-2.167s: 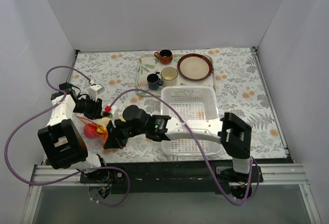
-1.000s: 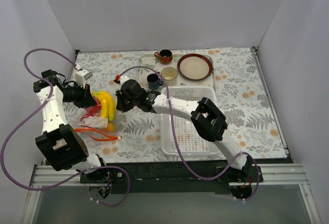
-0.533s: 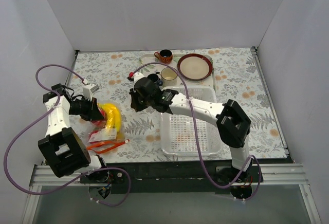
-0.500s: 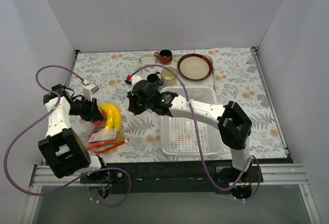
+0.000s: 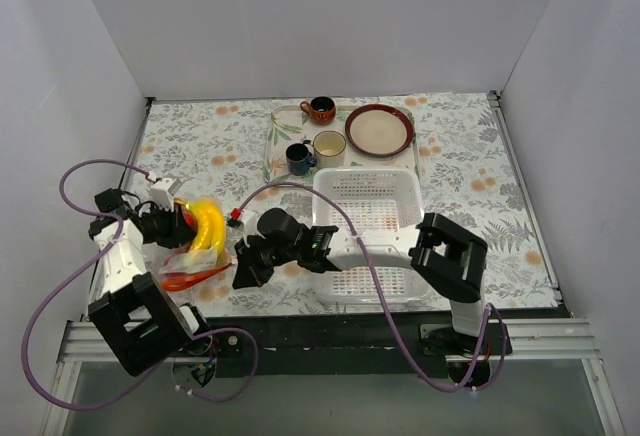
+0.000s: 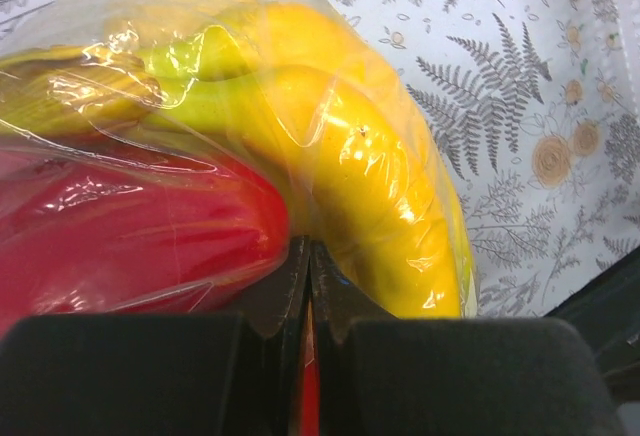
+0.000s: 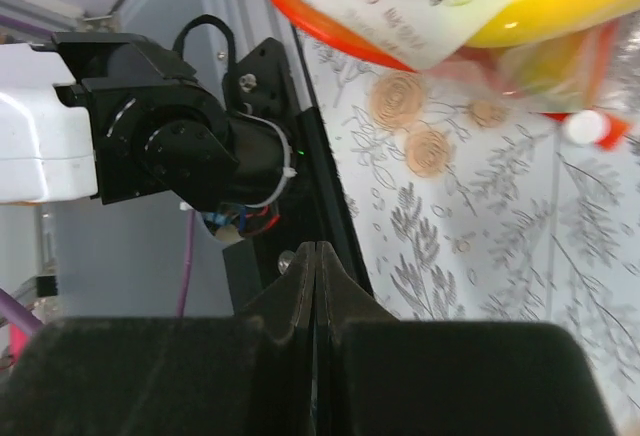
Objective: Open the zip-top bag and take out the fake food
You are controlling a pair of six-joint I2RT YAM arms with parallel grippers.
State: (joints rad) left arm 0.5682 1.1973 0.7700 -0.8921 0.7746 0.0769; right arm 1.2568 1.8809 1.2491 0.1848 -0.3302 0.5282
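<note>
Left hand (image 6: 308, 256) pinched the bag (image 6: 200, 76) | right hand (image 7: 315, 256) was clenched, empty | we judged it should reopen, grip the zip strip's (image 7: 305, 14) free lip, pull gently.

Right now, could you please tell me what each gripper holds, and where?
Left gripper pinches the clear crinkly zip-top bag by its film beside the yellow banana; right gripper holds nothing.

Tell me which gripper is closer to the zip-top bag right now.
Left. The left gripper is clamped on the zip-top bag, pinching its plastic. The right gripper sits shut and empty just to the bag's right, apart from it.
</note>
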